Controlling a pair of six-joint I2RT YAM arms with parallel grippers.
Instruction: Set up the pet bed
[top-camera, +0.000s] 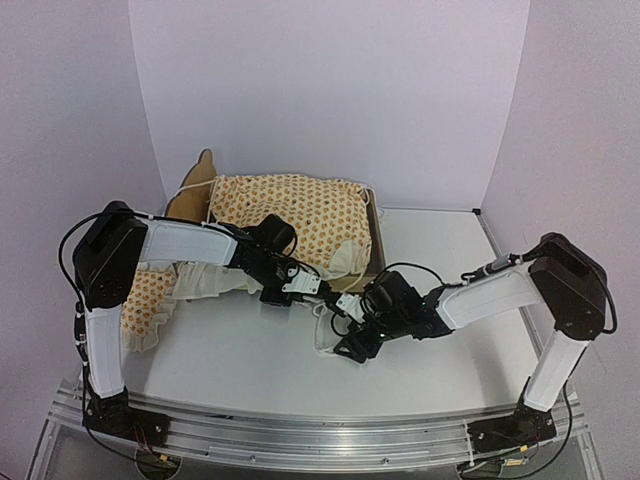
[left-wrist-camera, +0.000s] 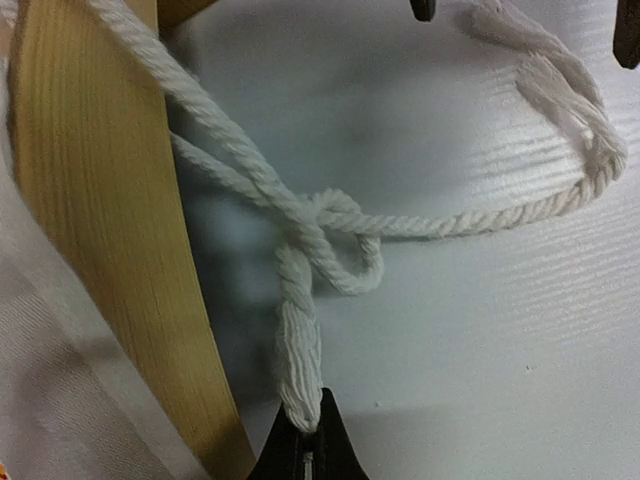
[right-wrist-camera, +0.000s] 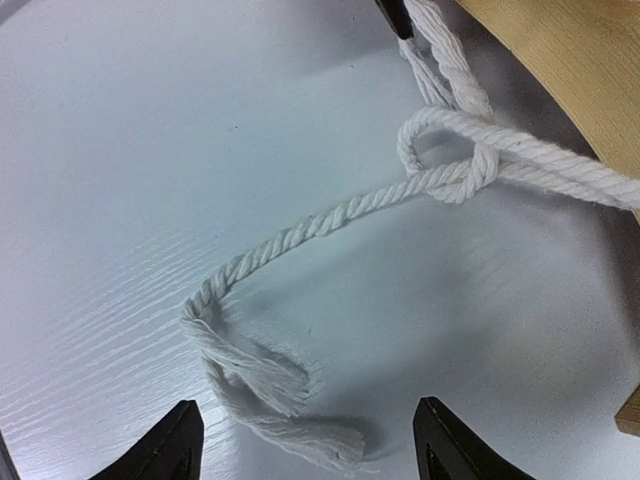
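Observation:
The pet bed (top-camera: 377, 235) stands at the back centre, a light-wood frame with a scalloped headboard (top-camera: 196, 183) and cream orange-print bedding (top-camera: 300, 215) heaped on it. A white cotton rope (left-wrist-camera: 300, 215) is tied in a loose knot beside the wooden frame (left-wrist-camera: 90, 200). My left gripper (left-wrist-camera: 305, 428) is shut on one frayed rope end. The other frayed end (right-wrist-camera: 290, 415) lies on the table between the fingers of my right gripper (right-wrist-camera: 312, 445), which is open and touches nothing. The knot (right-wrist-camera: 455, 165) sits up and to the right of the right gripper, by the wood (right-wrist-camera: 560, 50).
More orange-print ruffled fabric (top-camera: 145, 300) lies on the table's left side under the left arm. Both grippers (top-camera: 325, 297) (top-camera: 348, 348) work close together at the bed's front corner. A white wall stands behind the bed.

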